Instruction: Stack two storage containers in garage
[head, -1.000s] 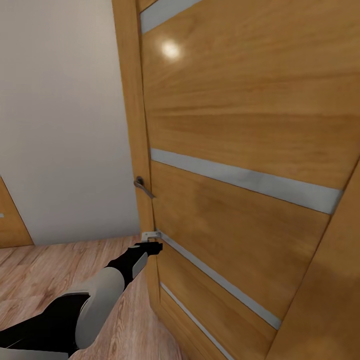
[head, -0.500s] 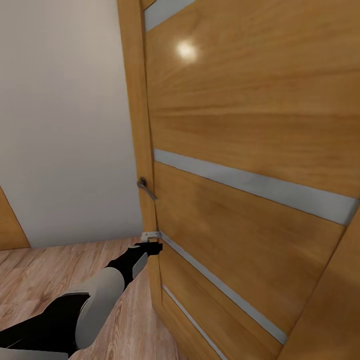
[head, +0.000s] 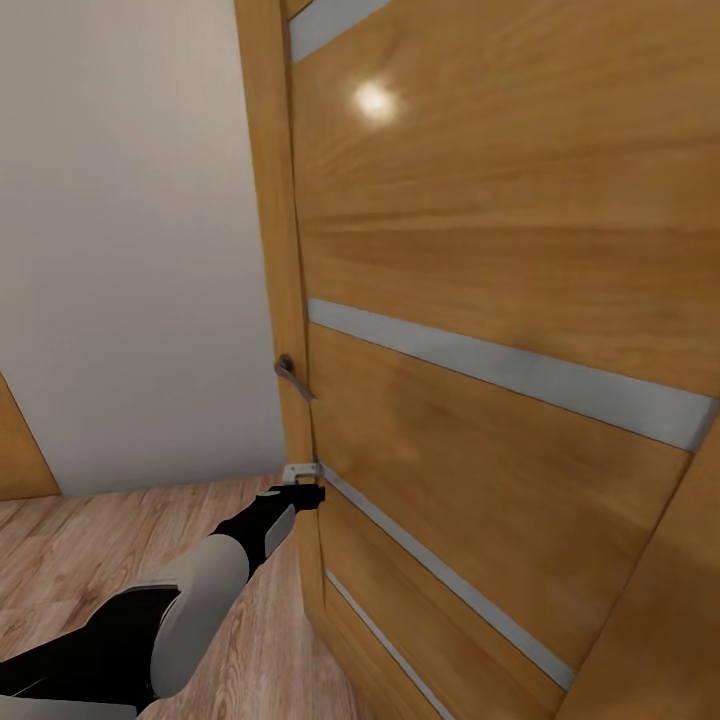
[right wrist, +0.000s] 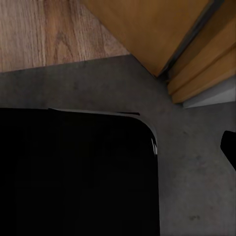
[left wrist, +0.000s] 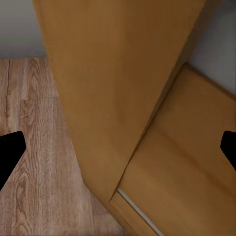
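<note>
Left gripper (head: 308, 492) being held released, empty, against wooden door (head: 500, 300) edge below handle (head: 290, 375). Risk: arm being pinched if door swings.

One wooden door (head: 500, 300), one handle (head: 290, 376)

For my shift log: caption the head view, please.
Left hand reaching at the edge of a wooden door, below its handle.
</note>
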Available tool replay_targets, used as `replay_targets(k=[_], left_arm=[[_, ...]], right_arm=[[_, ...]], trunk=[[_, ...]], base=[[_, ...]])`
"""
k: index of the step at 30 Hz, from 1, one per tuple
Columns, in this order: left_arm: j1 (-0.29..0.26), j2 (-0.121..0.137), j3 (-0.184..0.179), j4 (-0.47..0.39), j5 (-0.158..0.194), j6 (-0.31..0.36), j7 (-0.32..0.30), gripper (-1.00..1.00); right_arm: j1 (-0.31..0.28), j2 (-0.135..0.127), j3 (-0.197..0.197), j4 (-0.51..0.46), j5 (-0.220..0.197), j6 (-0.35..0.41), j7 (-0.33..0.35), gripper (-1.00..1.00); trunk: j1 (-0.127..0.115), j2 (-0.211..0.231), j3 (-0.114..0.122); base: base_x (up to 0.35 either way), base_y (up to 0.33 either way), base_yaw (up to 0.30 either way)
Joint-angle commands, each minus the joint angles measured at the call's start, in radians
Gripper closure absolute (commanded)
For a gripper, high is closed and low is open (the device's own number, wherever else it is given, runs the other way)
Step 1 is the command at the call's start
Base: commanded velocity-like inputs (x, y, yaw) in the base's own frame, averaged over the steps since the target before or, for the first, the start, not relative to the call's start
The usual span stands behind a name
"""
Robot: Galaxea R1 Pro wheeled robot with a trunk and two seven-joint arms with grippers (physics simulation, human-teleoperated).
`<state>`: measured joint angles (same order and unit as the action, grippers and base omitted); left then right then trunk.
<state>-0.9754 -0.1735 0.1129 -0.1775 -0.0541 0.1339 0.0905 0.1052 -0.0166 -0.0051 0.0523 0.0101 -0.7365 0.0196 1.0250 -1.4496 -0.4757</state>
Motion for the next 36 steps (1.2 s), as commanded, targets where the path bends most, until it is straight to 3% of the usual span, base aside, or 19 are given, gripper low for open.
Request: replay_targets(k=[1,25,36], left_arm=[[0.000,-0.001,0.008,0.000,-0.004,0.006,0.000,-1.00],[0.000,-0.001,0.008,0.016,-0.004,-0.013,0.000,-1.00],[0.000,-0.001,0.008,0.016,-0.004,-0.014,0.000,-1.00]], right_arm=[[-0.001,0.000,-0.001,0.002,0.001,-0.004,0.002,-1.00],[-0.001,0.000,-0.001,0.002,0.001,-0.004,0.002,-1.00],[-0.001,0.000,-0.001,0.001,0.001,-0.004,0.002,-1.00]], trunk=[[0.000,0.000,-0.001],[0.000,0.000,-0.001],[0.000,0.000,0.007]], base=[[0.000,0.000,0.000],[0.066,0.000,-0.001],[0.000,0.000,-0.158]])
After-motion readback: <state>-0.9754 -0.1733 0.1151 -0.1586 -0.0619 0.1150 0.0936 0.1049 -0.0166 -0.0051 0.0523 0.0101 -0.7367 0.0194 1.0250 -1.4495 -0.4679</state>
